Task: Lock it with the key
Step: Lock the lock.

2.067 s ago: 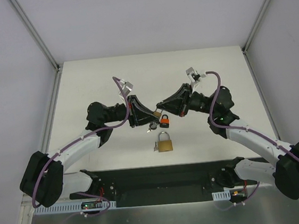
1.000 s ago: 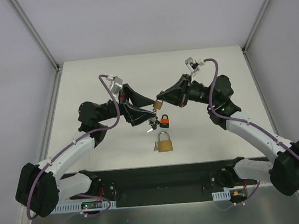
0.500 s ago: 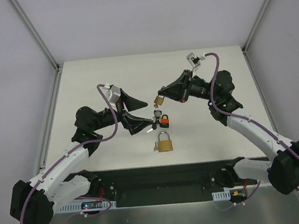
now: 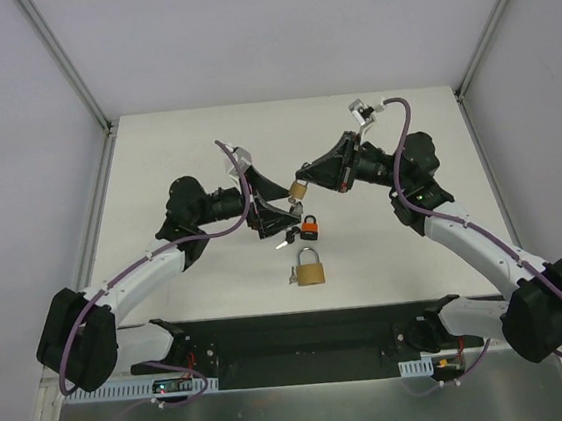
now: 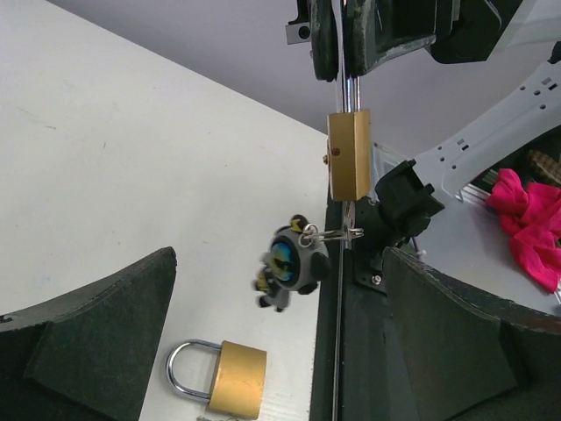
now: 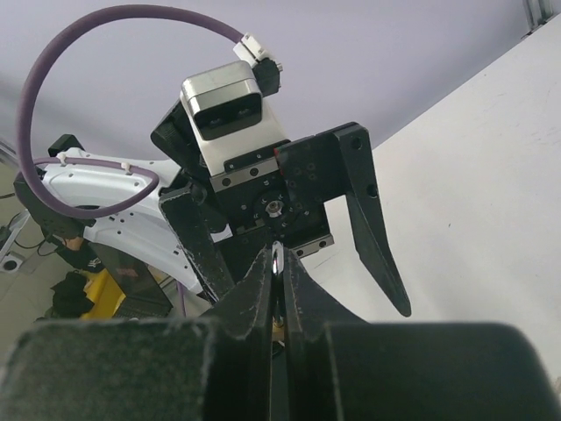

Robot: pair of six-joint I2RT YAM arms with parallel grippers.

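Observation:
My right gripper (image 4: 305, 179) is shut on the shackle of a small brass padlock (image 5: 349, 155) and holds it in the air, body down. A key (image 5: 348, 219) sticks out of the lock's underside. From the key's ring hangs a grey round charm (image 5: 294, 261). My left gripper (image 4: 283, 213) stands open just left of the hanging lock, its fingers (image 5: 105, 333) wide on both sides of the charm and touching nothing. In the right wrist view the right gripper (image 6: 279, 261) is pinched on the thin shackle, and the left gripper (image 6: 289, 219) faces it, open.
A bigger brass padlock (image 4: 309, 268) lies on the white table (image 4: 193, 139) below the grippers, also seen as padlock (image 5: 230, 379) in the left wrist view. A small orange lock (image 4: 310, 230) lies just above it. A black strip (image 4: 294, 335) runs along the near edge.
My left gripper has opened wide, let go of the key, drawn back a little and moved in again towards the charm. The right gripper has lifted the small padlock slightly up and away; the charm now swings free under it.

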